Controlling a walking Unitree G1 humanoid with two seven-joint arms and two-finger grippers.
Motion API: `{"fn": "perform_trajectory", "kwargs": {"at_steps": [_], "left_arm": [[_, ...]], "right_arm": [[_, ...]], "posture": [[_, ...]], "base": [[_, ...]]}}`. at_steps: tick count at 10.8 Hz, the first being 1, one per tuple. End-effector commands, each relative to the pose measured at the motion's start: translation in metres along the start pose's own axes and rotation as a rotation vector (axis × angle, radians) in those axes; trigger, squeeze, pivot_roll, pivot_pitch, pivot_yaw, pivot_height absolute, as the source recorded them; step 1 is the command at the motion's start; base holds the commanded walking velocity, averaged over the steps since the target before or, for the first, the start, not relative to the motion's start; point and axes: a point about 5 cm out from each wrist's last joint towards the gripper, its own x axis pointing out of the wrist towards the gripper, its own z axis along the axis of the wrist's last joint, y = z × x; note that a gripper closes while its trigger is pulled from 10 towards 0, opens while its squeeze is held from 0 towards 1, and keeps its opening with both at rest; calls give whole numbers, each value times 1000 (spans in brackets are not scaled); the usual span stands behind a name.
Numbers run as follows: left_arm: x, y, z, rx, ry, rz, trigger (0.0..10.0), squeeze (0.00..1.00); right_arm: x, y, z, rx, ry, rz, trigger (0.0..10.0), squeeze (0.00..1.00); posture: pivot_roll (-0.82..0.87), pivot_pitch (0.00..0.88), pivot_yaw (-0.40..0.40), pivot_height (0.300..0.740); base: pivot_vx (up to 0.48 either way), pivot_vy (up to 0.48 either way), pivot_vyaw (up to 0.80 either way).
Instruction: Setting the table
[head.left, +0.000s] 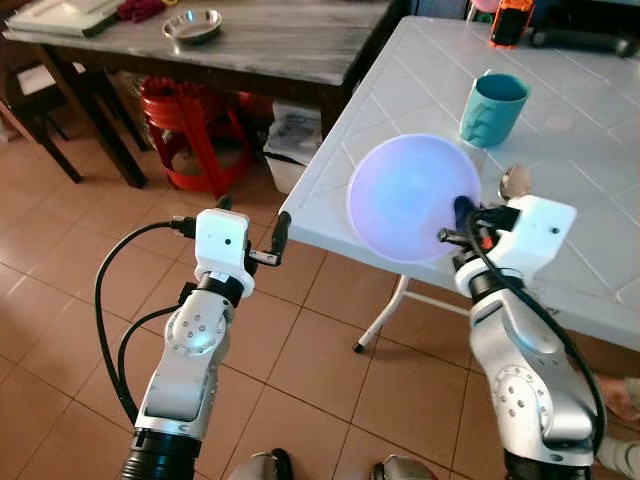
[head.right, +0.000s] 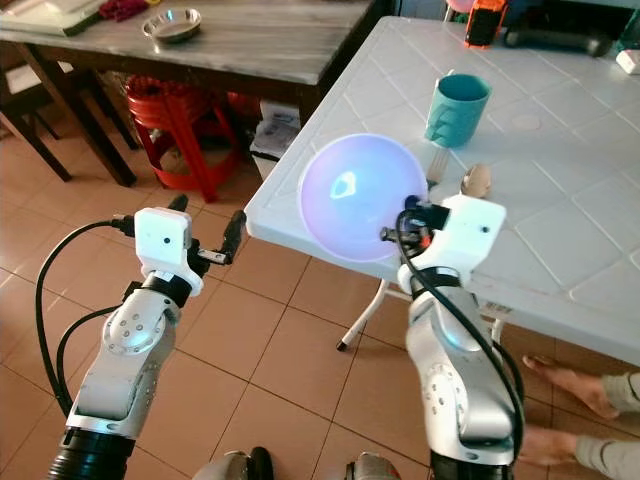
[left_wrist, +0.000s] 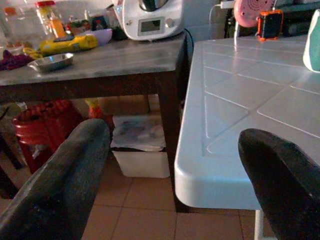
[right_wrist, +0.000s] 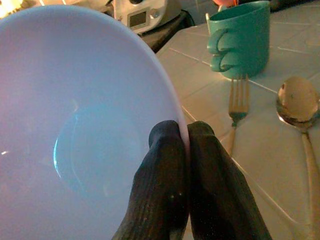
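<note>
The two silver arms are rising closest to the head camera, so starting on the left: the left gripper (head.left: 250, 232) is hovering over the tiled floor (head.left: 60, 300), just short of the near corner of the white table (left_wrist: 240, 130), its two black fingers spread wide and holding nothing. Its forearm is angling up from below, wrist level with the table edge.

Further right, the right gripper (right_wrist: 186, 145) is pinching the rim of the pale lilac bowl (head.left: 410, 195), one finger inside and one outside, clamped tight on the wall. The bowl is tipping toward the camera, held at the table's near edge and apparently not resting flat yet. The right forearm is standing almost upright with the wrist bent forward over the tabletop.

Right of the bowl, a fork (right_wrist: 238, 107) and a spoon (right_wrist: 298, 102) are already lying side by side, with the teal mug (head.left: 493, 108) standing just beyond them. Judging by this, the cutlery and cup are placed; the bowl is what remains to be set down beside them.
</note>
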Motion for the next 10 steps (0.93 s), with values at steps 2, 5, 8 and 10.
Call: {"fn": "perform_trajectory", "kwargs": {"at_steps": [2,5,8,10], "left_arm": [[-1,3,-2,-10,21,0,10000,0],[-2,2,-2,-12,22,-5,10000,0],[-2,1,-2,-11,23,-13,10000,0],[-2,-1,-2,-13,22,-18,10000,0]], "right_arm": [[2,2,1,6,-5,0,10000,0],[3,2,2,5,-7,2,10000,0],[4,2,2,2,-3,7,10000,0],[4,2,2,4,-4,7,10000,0]], "posture": [[-186,187,69,740],[-187,184,67,740],[-187,183,65,740],[-188,184,65,740]], "base": [[0,0,-719],[0,181,-771],[0,305,-800],[0,326,-653]]}}
